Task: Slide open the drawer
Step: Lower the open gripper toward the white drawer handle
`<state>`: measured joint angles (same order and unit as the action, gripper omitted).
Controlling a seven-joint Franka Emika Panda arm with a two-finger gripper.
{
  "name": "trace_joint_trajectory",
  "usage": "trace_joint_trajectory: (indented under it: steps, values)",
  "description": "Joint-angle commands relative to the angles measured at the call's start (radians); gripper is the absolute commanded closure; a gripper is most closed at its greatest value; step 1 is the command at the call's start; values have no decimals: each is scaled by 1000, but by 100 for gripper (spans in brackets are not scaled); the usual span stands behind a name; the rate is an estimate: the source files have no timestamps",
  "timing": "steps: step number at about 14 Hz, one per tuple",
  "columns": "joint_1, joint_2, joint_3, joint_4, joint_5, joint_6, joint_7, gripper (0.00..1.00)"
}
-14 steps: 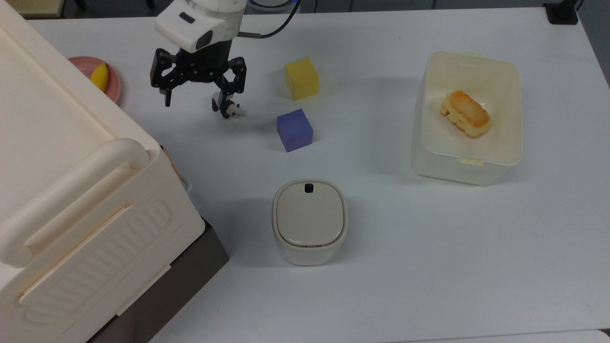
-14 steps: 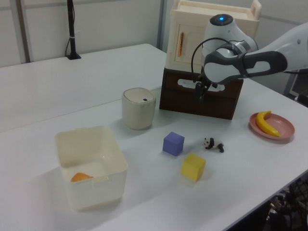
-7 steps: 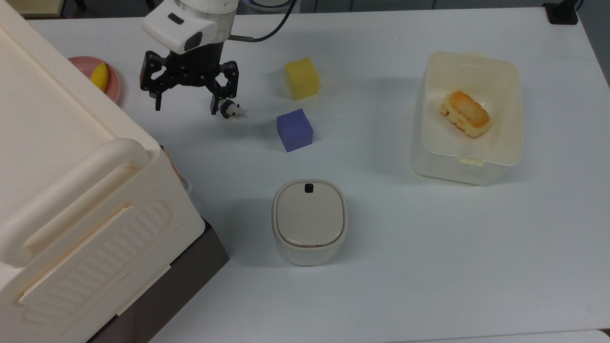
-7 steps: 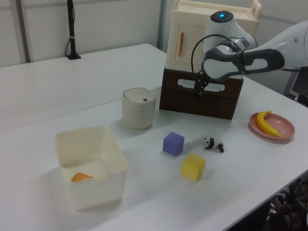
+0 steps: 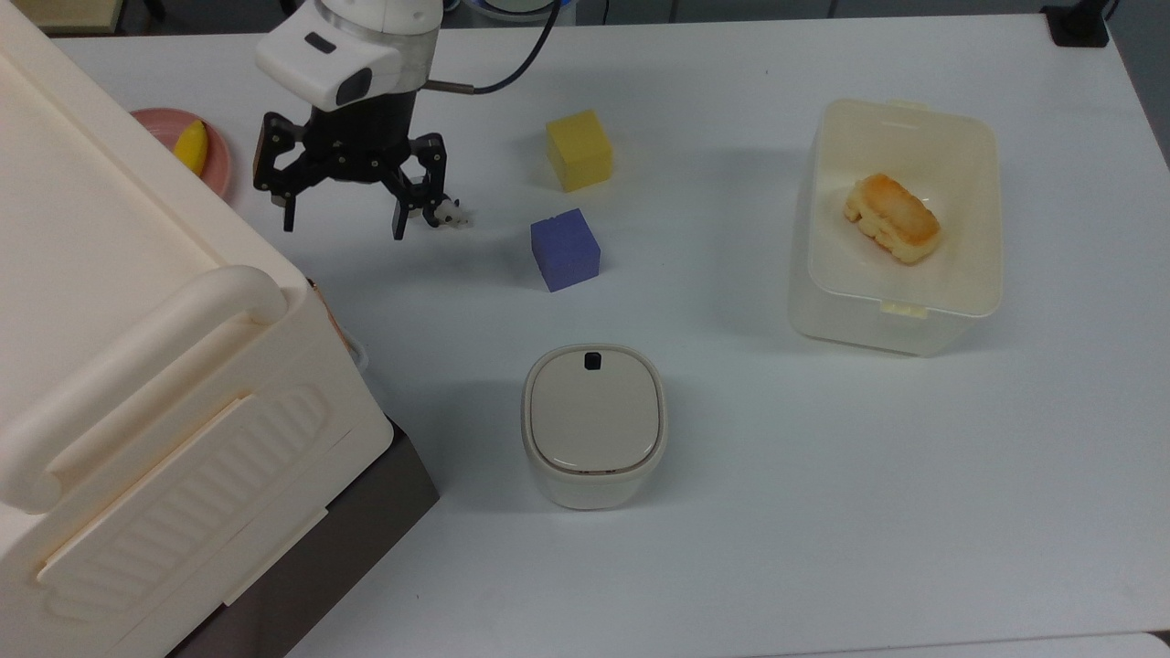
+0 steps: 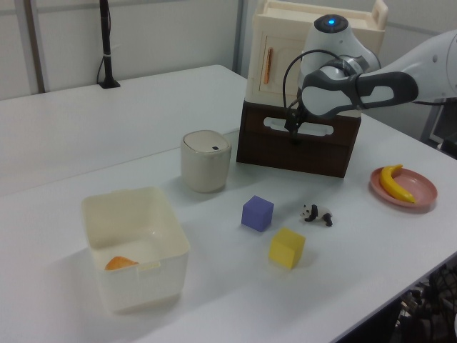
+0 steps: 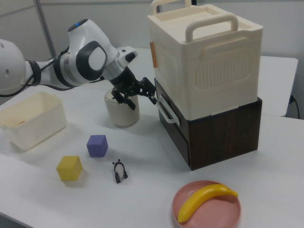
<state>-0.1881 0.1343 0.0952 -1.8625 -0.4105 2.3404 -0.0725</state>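
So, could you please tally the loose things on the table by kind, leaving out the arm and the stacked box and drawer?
Foam cubes: 2, yellow and purple
Containers: 2, lidded bin and open tub
Food: 2, banana and bread
Plates: 1, pink
Toy pandas: 1
Total: 8

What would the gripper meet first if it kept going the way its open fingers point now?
Probably the drawer: in the right view the open gripper points at its dark front, near the white handle. Depth is uncertain, so it might hit the handle first.
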Motion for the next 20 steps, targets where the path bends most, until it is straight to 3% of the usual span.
trace_joint_trajectory:
  steps: [1, 8, 10, 12, 14, 20]
  values:
    - [-7, 30, -2, 9, -27, 65, -18, 0]
    - [-8, 48, -2, -4, -195, 102, -7, 0]
    - [-10, 54, -2, -16, -279, 102, -6, 0]
    - [-7, 48, -2, -32, -304, 102, 5, 0]
    - [5, 39, -2, -56, -323, 100, 46, 0]
    - [33, 45, -2, -70, -516, 100, 223, 0]
